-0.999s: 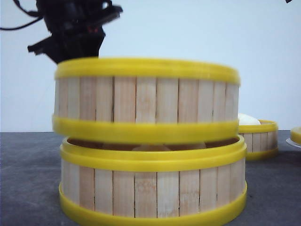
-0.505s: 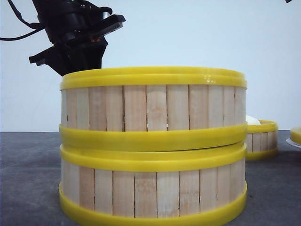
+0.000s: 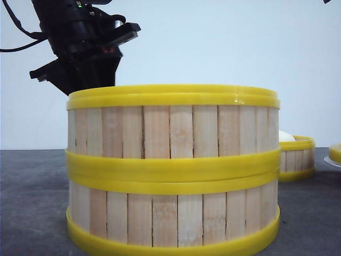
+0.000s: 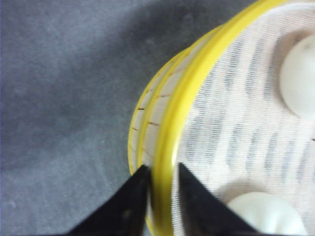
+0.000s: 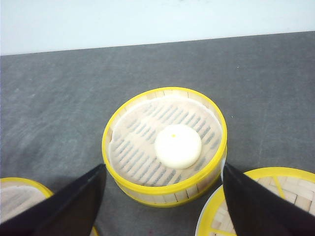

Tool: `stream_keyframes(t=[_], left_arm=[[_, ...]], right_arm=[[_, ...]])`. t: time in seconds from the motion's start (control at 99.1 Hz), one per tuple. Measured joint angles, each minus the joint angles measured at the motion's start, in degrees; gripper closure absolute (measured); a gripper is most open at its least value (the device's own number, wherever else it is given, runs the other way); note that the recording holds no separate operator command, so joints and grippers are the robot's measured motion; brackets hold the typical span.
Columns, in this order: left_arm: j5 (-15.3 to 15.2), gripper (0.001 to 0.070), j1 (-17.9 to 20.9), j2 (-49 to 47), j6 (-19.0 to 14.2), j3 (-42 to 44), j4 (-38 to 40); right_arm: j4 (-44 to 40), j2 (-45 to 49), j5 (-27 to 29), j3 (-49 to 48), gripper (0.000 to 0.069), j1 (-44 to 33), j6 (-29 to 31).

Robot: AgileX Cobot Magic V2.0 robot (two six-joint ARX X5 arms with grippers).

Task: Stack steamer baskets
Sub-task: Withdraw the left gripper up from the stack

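Observation:
Two steamer baskets are stacked close to the front camera: the top basket [image 3: 173, 128] sits flush on the bottom basket [image 3: 173, 213]. My left gripper [image 4: 163, 178] is shut on the top basket's yellow rim [image 4: 172, 123], one finger outside the wall and one inside. White buns [image 4: 300, 73] lie inside on the cloth liner. The left arm [image 3: 80, 48] rises behind the stack. A third steamer basket [image 5: 165, 145] holding one white bun [image 5: 177, 146] stands apart on the table, also seen at the right as the third basket [image 3: 296, 157]. My right gripper [image 5: 163, 169] hangs open above it, touching nothing.
A flat yellow lid [image 5: 268, 201] with a woven wooden top lies beside the third basket, and the lid [image 3: 335, 153] also shows at the front view's right edge. The stack's rim [image 5: 17, 189] shows beside the right gripper's other finger. The table [image 3: 32, 202] is dark grey.
The top basket, held by the left gripper, has come down from a tilted hover onto the bottom basket. The gap between them has closed. The right side has not moved.

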Motion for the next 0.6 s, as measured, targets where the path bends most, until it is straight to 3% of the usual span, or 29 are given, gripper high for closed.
stream_keyframes(t=[0.071,0.151,0.414,0.595], left_arm=[[0.0,0.0478,0.0,0.0,0.02,-0.09,0.02],[0.0,0.0444,0.0,0.0,0.02,-0.09,0.02],[0.0,0.043,0.0,-1.16,-0.09,-0.37,2.49],[-0.24,0.043,0.48,-11.82,-0.5,-0.61,8.92]], right_arm=[[0.0,0.0,0.0,0.0,0.0235,0.0,0.0],[0.0,0.0,0.0,0.0,0.0235,0.0,0.0],[0.0,0.0,0.0,0.0,0.0235,0.0,0.0],[0.94,1.88,0.0,0.0,0.0235,0.0,0.39]])
